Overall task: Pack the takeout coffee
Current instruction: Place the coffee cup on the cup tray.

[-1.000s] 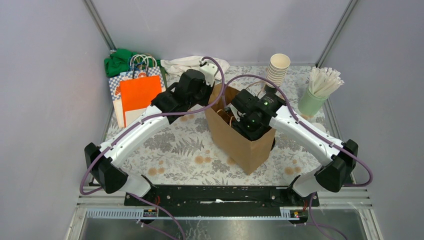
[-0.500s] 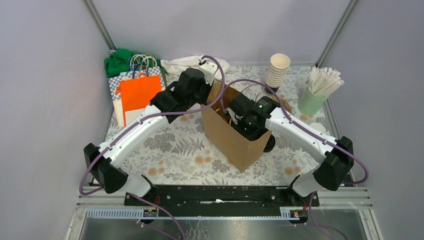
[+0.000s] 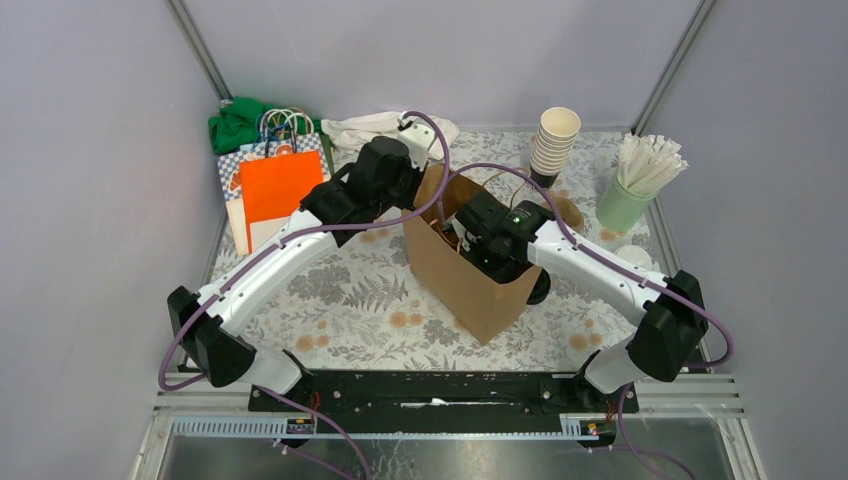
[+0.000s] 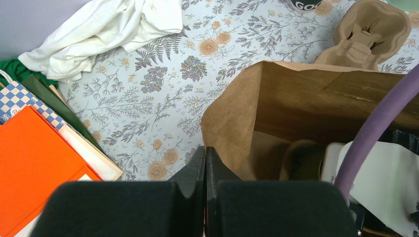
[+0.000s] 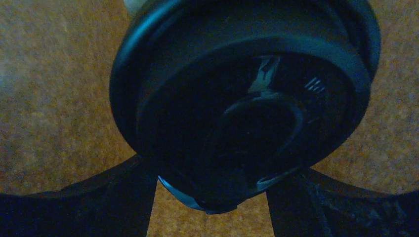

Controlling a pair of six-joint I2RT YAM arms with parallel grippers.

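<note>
A brown paper bag (image 3: 470,275) stands open mid-table. My right gripper (image 5: 212,197) is down inside it, shut on a takeout coffee cup whose round black lid (image 5: 247,98) fills the right wrist view, with the bag's brown paper all around. From above only the right wrist (image 3: 497,238) shows at the bag's mouth. My left gripper (image 4: 205,155) is shut at the bag's far-left rim (image 4: 222,133) and seems to pinch the paper. Another dark cup (image 3: 540,288) stands right of the bag.
A moulded cardboard cup carrier (image 4: 370,29) lies behind the bag. A stack of cream cups (image 3: 555,140) and a pale green cup of white sticks (image 3: 630,190) stand at the back right. Orange and checked gift bags (image 3: 270,190) and a white cloth (image 4: 104,29) lie at the back left.
My right gripper has sunk deeper into the bag and moved a little left. The bag has shifted slightly left with it. The left arm has stayed put.
</note>
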